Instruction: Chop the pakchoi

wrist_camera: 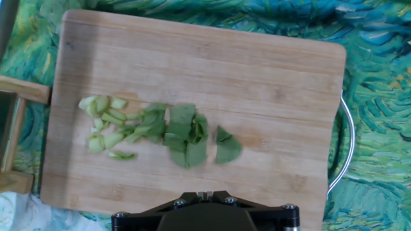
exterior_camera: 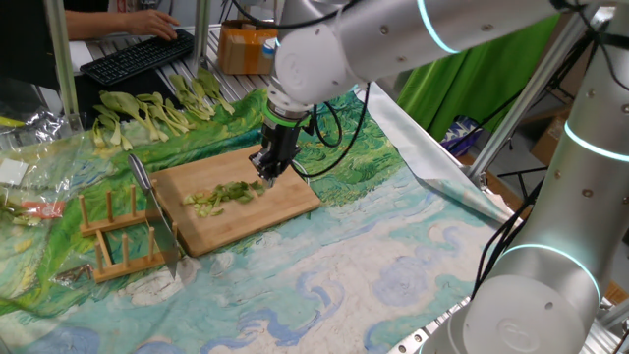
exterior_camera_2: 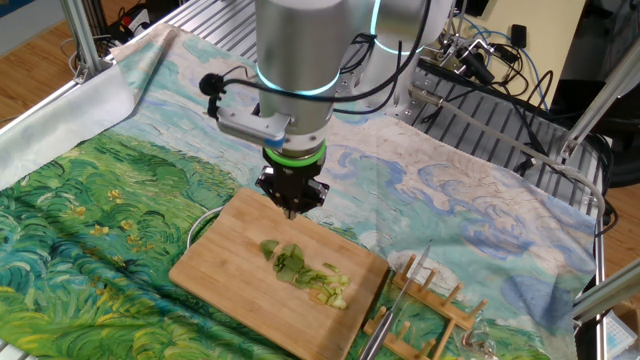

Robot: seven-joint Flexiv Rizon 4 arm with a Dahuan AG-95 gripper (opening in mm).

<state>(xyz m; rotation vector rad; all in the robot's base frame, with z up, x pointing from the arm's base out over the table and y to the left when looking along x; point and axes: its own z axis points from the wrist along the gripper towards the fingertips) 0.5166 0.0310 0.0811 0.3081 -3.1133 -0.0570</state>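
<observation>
One bamboo cutting board serves as the landmark, lying on a tabletop covered by a painted green-and-blue cloth. On the board lies the pakchoi, already in cut pieces: a loose line of pale stem bits at one end and dark leaf squares at the other. In the hand view the pieces sit across the middle of the board, stem bits toward its left edge, with one leaf piece slightly apart on the right. In the other fixed view the heap runs toward the board's corner nearest the rack.

Above the board's near edge the tool points straight down, its fingers pressed together with nothing between them. It hangs just beside the leafy end of the pieces without touching them; from the other side the tool stands over the board's rim.

Beside the board, a wooden rack holds a knife upright. Beyond the board, a row of whole pakchoi stalks lies on the cloth. A metal loop handle projects from the board's right edge.
</observation>
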